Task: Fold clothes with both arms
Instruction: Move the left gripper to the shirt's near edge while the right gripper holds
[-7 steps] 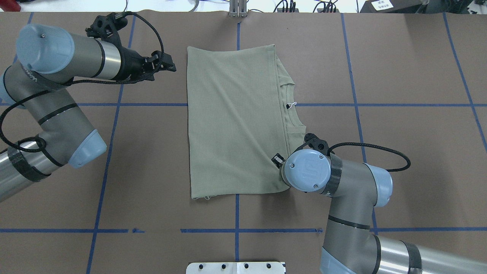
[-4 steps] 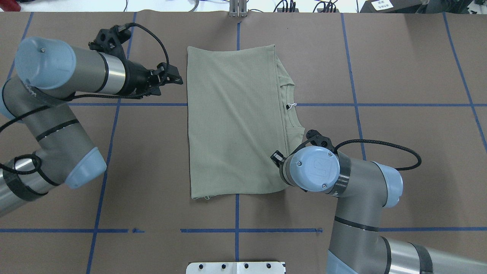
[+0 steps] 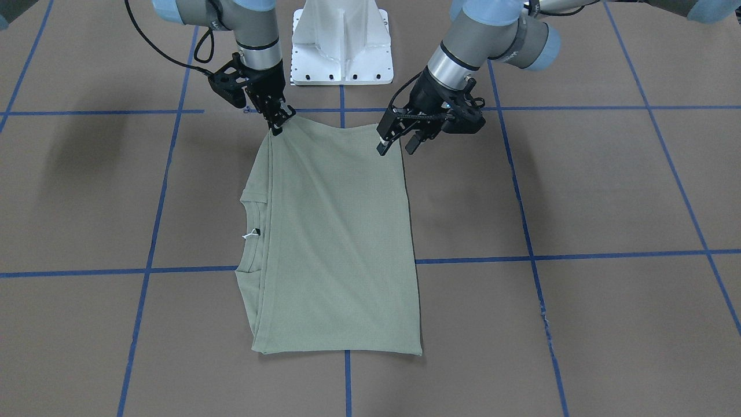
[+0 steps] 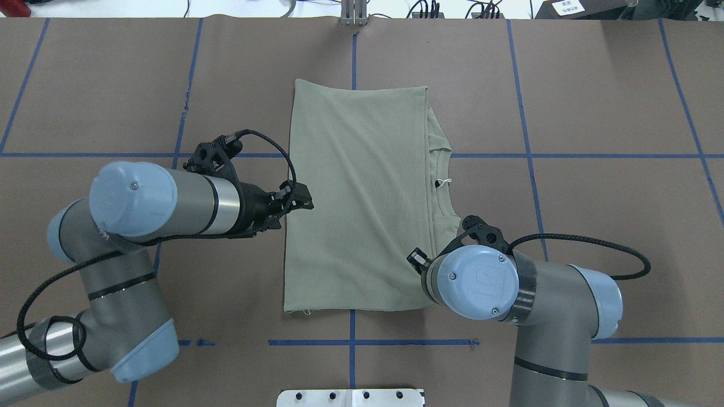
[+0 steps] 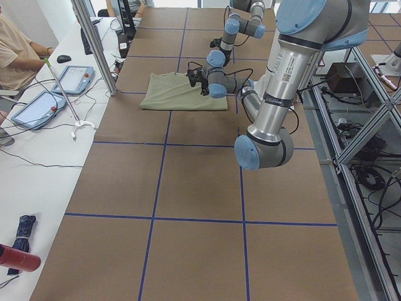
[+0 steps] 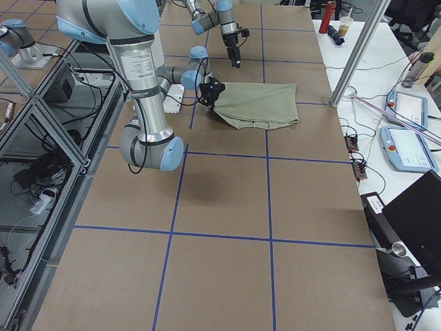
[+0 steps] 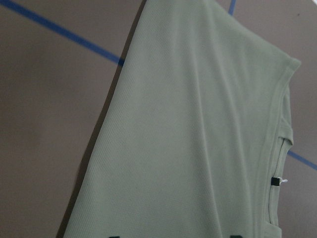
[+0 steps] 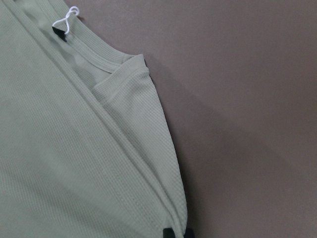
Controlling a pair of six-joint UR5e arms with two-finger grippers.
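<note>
Shirt (image 4: 356, 198) is lying straight out in front of the white pedestal (image 3: 341, 40), folded into a tall rectangle. Its long axis runs directly away from the pedestal, along the blue tape line (image 4: 352, 362) down the middle of the table (image 4: 594, 102). One short end is the one nearest the pedestal, and the other short end is at the far side, short of the table's far border.

Collar (image 4: 441, 195) faces sideways, out toward the pedestal's right, with the little white label (image 4: 445, 181) sitting in it. That right edge is stepped, with layers peeking out from under the top fold. The left edge is one straight, clean fold.

Right gripper (image 3: 280, 123) is down at the hem corner closest to the pedestal on the right. The jaws are pinched tight on the fabric, and the corner is drawn up into a peak with creases fanning away from it. The right wrist view agrees: the fingertips (image 8: 171, 232) are clamped on the very tip of the cloth.

Left gripper (image 3: 397, 146) is at the other pedestal-side corner with its jaws spread wide and nothing between them. In the front view one of its fingers (image 3: 382, 147) shows over the fabric and the other over bare paper, straddling the left edge. The left wrist camera looks down on the shirt from above it, so that gripper is hanging over the cloth rather than on it.

As for room, broad brown paper stretches to both sides of the shirt, left and right of the pedestal's line, with a further band beyond the far end.
</note>
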